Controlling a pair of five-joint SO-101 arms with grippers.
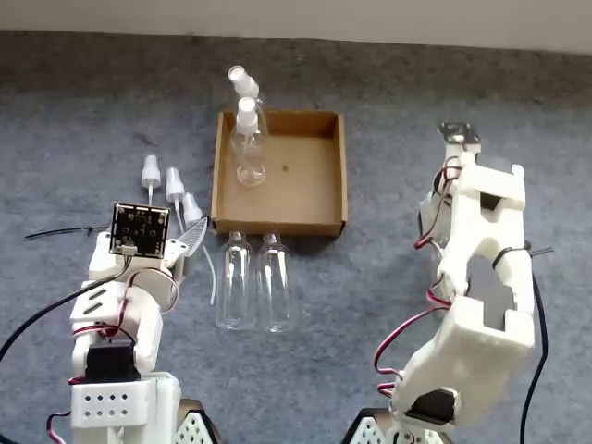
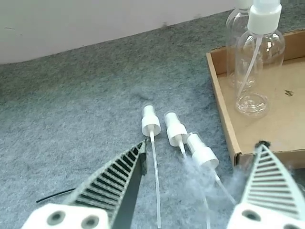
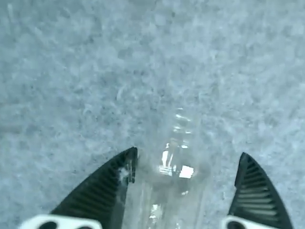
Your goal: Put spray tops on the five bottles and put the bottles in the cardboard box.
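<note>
The cardboard box lies at the table's middle back, and two clear bottles with spray tops stand in its far left corner. Two bare bottles lie side by side just in front of the box. Three loose spray tops lie left of the box. My left gripper hangs open just over those spray tops, touching none of them. My right gripper is open, with a clear bottle lying on the carpet between its fingers.
Grey carpet covers the table. The right arm stands right of the box. A thin black strip lies at the far left. The box wall is close beside my left gripper.
</note>
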